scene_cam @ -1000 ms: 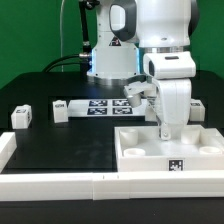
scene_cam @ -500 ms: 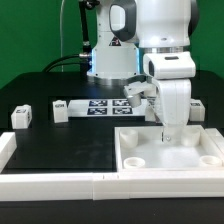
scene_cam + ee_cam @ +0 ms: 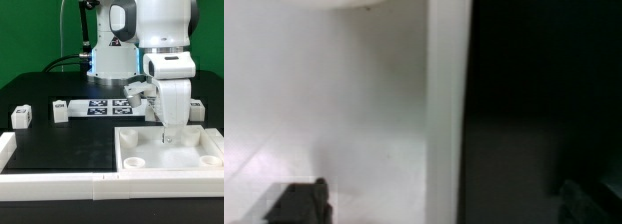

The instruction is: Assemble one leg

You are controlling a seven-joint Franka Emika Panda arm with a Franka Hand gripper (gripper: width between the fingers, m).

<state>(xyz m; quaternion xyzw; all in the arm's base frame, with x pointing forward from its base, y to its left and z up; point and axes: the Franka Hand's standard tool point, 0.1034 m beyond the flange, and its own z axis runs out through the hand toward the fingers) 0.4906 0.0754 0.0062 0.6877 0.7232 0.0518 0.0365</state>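
Note:
My gripper reaches straight down at the far edge of the large white panel with round recesses, on the exterior view's right. In the wrist view the gripper is open, and its dark fingertips stand wide apart on either side of the panel's wall, holding nothing. Small white legs with tags lie apart on the black table: one at the far left, one beside it and one behind the panel. None is near the fingers.
The marker board lies at the back middle, with another small white part at its right end. A white rail runs along the table's front and left edges. The robot's base stands behind.
A second ago the panel's front wall showed a tag. Since half a second ago that tag is out of sight and the panel sits lower against the front rail. The gripper has barely moved.

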